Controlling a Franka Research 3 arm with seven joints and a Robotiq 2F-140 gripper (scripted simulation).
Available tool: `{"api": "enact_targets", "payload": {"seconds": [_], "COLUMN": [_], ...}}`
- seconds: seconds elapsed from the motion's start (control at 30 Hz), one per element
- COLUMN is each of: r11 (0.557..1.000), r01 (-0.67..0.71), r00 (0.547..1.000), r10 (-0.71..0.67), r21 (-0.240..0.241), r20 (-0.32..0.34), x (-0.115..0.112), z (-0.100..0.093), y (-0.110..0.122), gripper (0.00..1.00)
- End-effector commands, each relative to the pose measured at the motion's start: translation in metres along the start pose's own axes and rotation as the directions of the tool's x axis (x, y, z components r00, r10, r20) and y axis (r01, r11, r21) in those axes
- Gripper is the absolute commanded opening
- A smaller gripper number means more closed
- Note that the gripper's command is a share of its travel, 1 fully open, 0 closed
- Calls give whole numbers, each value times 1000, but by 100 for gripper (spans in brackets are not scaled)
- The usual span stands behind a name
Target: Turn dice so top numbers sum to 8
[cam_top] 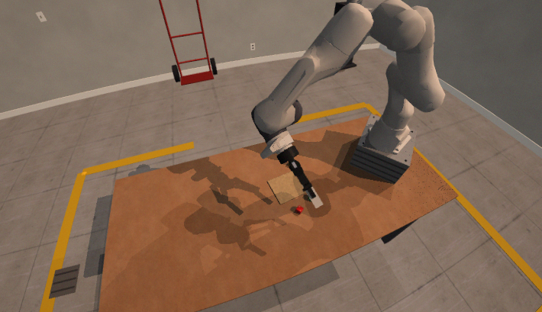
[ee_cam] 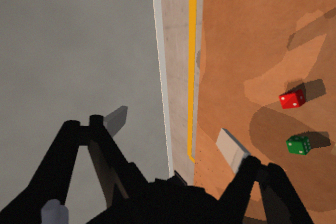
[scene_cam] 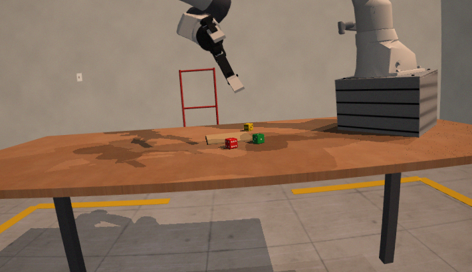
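My gripper (scene_cam: 227, 59) (ee_cam: 173, 125) is open and empty, tilted above the table; in the top view its lower finger partly covers the mat area. The tan mat (cam_top: 282, 191) (scene_cam: 217, 138) lies flat on the table. The red die (cam_top: 299, 209) (scene_cam: 231, 143) (ee_cam: 292, 99) sits on the table in front of the mat, off it. The green die (scene_cam: 258, 138) (ee_cam: 298, 145) sits near the mat's front right corner, apart from the red one. The yellow die (scene_cam: 248, 126) appears behind the mat; it is hidden in the top view. The top numbers are too small to read surely.
The robot's grey base block (cam_top: 379, 159) (scene_cam: 377, 107) stands at the right end of the wooden table (cam_top: 159, 213) (scene_cam: 173, 171). A red hand truck (cam_top: 197, 78) stands on the floor by the wall behind. Arm shadows fall across the table.
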State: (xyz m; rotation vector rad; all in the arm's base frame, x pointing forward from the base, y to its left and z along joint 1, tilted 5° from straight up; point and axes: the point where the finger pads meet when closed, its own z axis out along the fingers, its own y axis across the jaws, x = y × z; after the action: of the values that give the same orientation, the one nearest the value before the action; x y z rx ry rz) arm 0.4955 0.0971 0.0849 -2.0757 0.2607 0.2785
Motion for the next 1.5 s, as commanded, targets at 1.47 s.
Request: {"api": "enact_targets", "payload": {"seconds": [1.47], "r11": [780], "r01": [319], "r00": [930], "r10": [-368], "r21": [-538], "r20": [19], "x": [-30], "z": [-107], "y": [175], "gripper": [100]}}
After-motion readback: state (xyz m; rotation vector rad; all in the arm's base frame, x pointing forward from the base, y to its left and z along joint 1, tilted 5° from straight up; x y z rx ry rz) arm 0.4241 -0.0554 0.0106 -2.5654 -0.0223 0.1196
